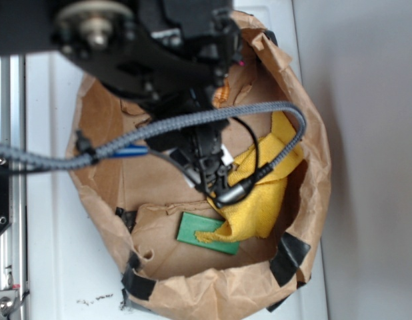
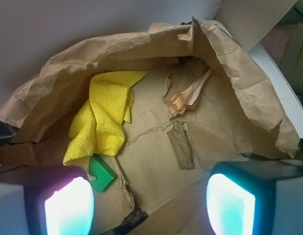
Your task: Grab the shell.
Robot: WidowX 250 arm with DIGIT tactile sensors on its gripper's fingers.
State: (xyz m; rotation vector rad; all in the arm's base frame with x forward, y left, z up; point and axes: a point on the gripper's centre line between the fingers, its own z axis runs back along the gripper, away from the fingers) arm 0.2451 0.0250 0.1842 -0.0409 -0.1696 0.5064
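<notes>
Exterior: arm [image 1: 159, 53] hangs over paper bag [image 1: 306, 120]; shell [image 1: 222, 95] barely peeks out beside it, axis unreadable.
Wrist: pincer [image 2: 150, 203] spread, empty. Shell [image 2: 189, 95] lies on bag floor, upper right; long axis diagonal, pointed end up-right toward bag wall. Cloth [image 2: 105, 115] well left; wood piece [image 2: 181, 145] just below shell.

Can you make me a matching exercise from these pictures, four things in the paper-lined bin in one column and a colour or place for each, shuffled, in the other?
Things:
1. shell
2. cloth
3. flat block
4. bark-like piece

Descriptions:
A. green, partly tucked under the cloth's corner
B. dull brown, lying just below the shell in the wrist view
C. yellow and crumpled
D. orange and cream striped, near the bin's far paper wall in the wrist view

Pairs: 1-D, 2-C, 3-A, 4-B
</notes>
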